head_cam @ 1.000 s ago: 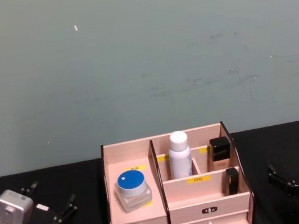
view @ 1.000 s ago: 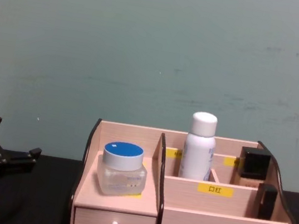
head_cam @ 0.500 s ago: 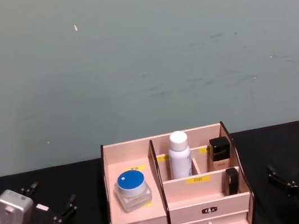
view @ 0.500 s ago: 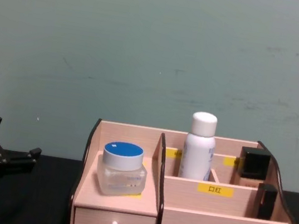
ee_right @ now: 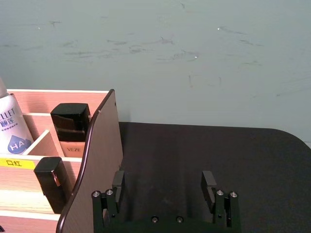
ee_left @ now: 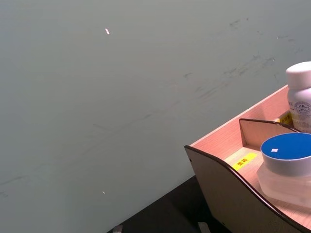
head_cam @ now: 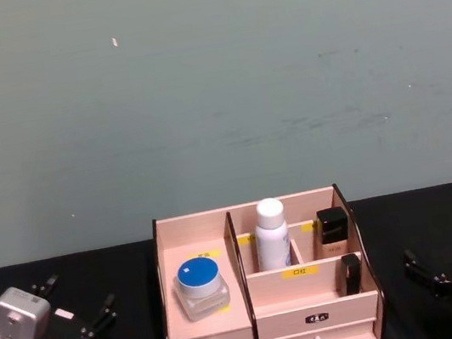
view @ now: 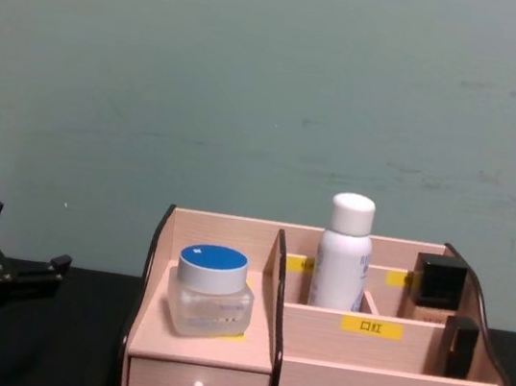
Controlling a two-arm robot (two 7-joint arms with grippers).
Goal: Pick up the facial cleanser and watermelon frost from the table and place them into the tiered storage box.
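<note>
Light wooden tiered storage box with dark edges (head_cam: 274, 334) mid-bench. Inside already: blue-lidded clear jar (head_cam: 201, 287), white plastic bottle (head_cam: 271, 234). We judge both light, rigid, slick; grip mid-body. Left tool (head_cam: 85, 324), right tool (ee_right: 165, 190) spread, empty, flanking box.

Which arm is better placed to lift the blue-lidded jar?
Left. The blue-lidded jar sits in the left compartment of the tiered storage box, nearest the left gripper; the right gripper sits across the box.

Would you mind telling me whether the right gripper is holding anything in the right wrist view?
No, the right gripper stands open over the black table beside the tiered storage box, with nothing between its fingers.
</note>
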